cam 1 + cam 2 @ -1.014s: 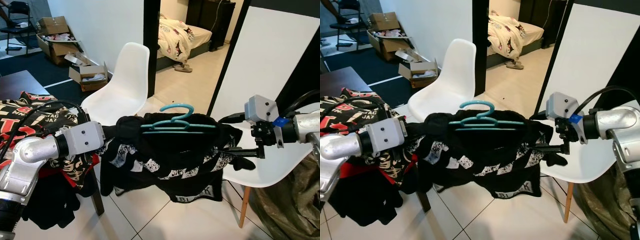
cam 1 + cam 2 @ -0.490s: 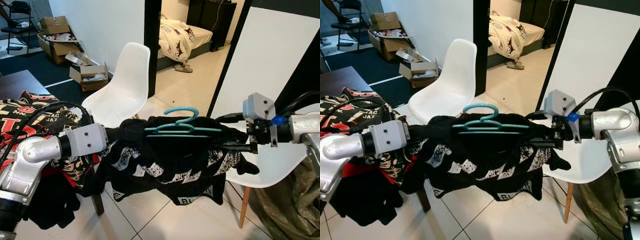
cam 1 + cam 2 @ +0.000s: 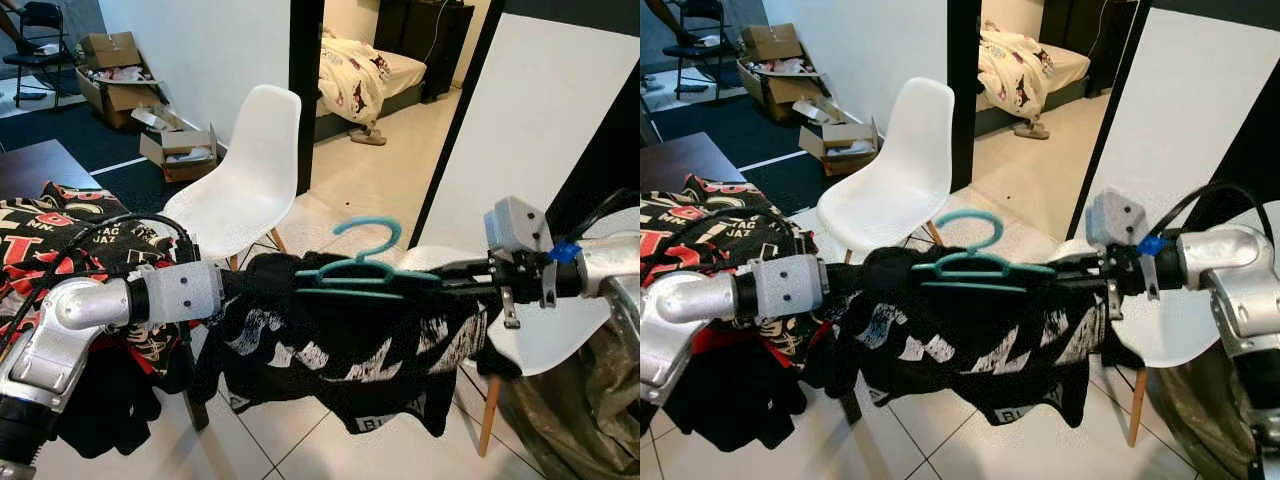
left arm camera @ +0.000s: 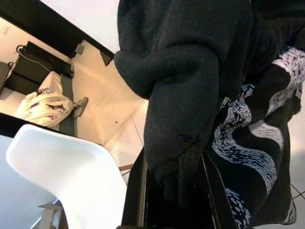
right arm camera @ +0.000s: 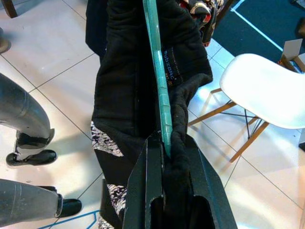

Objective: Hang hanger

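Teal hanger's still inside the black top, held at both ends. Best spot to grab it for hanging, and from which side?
Judging by pose, the neck just under the hook of the hanger, from above: the hook stands upright and bare, while the black top covers both arms, where the left claw and right claw already grip.

The two eye views look forward and down from head height — over both arms, onto a tiled floor, with a white chair (image 3: 245,165) ahead and a bedroom doorway (image 3: 370,90) beyond it. They share almost the whole scene, the right eye set slightly to the side. The left wrist view sits very near a black garment (image 4: 190,86), looking up along its fingers toward that same chair (image 4: 62,167) and doorway. The right wrist view looks down along its fingers at a hanger (image 5: 159,86) and the tiles — it catches the chair (image 5: 267,90) too.
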